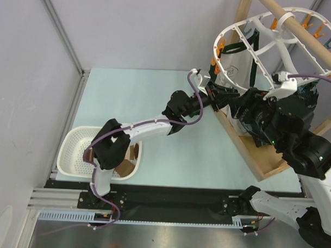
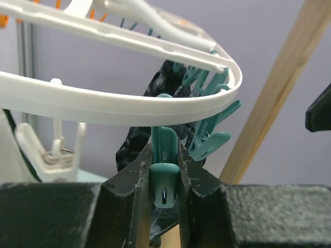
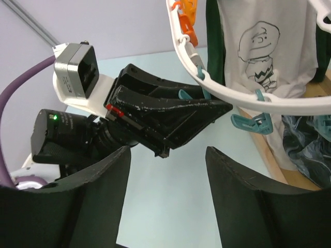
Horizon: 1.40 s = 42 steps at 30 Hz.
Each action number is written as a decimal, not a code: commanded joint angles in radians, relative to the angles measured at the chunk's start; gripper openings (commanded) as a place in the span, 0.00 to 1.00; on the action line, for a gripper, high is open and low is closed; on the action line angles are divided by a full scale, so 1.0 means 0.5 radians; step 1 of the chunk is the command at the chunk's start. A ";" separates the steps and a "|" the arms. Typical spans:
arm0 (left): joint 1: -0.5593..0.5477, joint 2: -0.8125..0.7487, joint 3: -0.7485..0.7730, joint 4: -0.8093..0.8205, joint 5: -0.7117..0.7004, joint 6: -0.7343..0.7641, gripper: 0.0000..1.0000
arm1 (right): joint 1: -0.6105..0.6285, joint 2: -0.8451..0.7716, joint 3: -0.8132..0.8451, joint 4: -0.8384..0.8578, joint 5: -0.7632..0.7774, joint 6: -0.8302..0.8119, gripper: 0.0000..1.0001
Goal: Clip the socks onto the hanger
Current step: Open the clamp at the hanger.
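The white oval hanger (image 1: 250, 45) hangs from a wooden rod at the upper right, with orange clips (image 3: 186, 20) and teal clips (image 3: 253, 124) along its rim (image 2: 129, 103). My left gripper (image 2: 164, 181) reaches up under the rim, shut on the handles of one teal clip (image 2: 164, 155). From above, the left gripper (image 1: 212, 99) sits at the ring's near-left edge. Just to its right, my right gripper (image 3: 168, 175) stands open with nothing between its fingers and faces the left gripper. Brown socks (image 1: 130, 158) lie in the white basket (image 1: 72, 153) at the lower left.
A white cloth with a cartoon print (image 3: 264, 51) and a dark patterned cloth (image 3: 305, 144) hang from the hanger. A wooden stand (image 1: 262, 160) holds the rod (image 1: 304, 31). The right arm (image 1: 295, 139) crowds the space beside the stand.
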 commanded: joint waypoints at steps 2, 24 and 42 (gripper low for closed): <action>-0.010 -0.208 -0.122 -0.074 -0.046 0.118 0.11 | -0.004 0.098 0.072 0.105 0.077 -0.051 0.62; -0.010 -0.079 0.025 0.052 -0.028 0.060 0.47 | -0.004 0.145 0.099 0.164 0.123 -0.033 0.56; -0.007 -0.073 -0.039 0.169 -0.062 -0.026 0.12 | -0.001 0.227 0.106 0.102 0.303 0.007 0.51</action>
